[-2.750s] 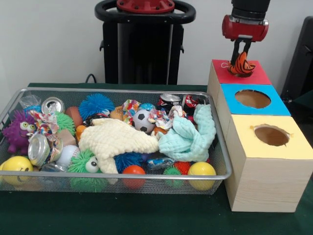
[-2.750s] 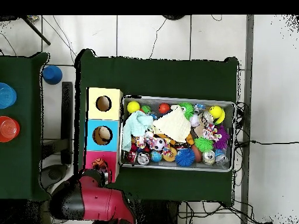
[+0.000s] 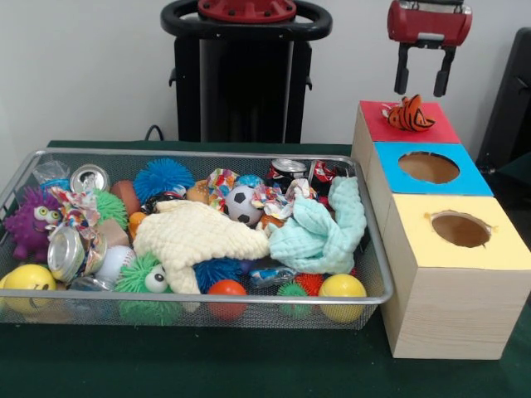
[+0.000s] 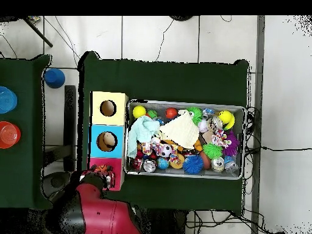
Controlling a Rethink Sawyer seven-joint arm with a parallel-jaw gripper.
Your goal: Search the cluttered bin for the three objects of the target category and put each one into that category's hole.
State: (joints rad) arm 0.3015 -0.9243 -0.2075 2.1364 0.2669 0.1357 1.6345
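Observation:
The wire mesh bin (image 3: pixel 207 298) lies on the green table, full of clutter; it also shows in the overhead view (image 4: pixel 183 102). An orange, black-striped plush animal (image 3: pixel 408 114) sits on the red top of the far box (image 3: pixel 444 131), over where its hole would be; in the overhead view the plush (image 4: pixel 102 169) is on the same box. My gripper (image 3: pixel 423 83) hangs just above the plush, open and empty, not touching it. I cannot pick out any other plush among the clutter in the bin.
A blue-topped box with a round hole (image 3: pixel 428 167) and a yellow-topped box with a hole (image 3: pixel 460 229) stand beside the bin. A cream cloth (image 3: pixel 199 232) and a mint cloth (image 3: pixel 323 232) cover spiky balls, cans and balls. Cups (image 4: pixel 7 134) stand on a side table.

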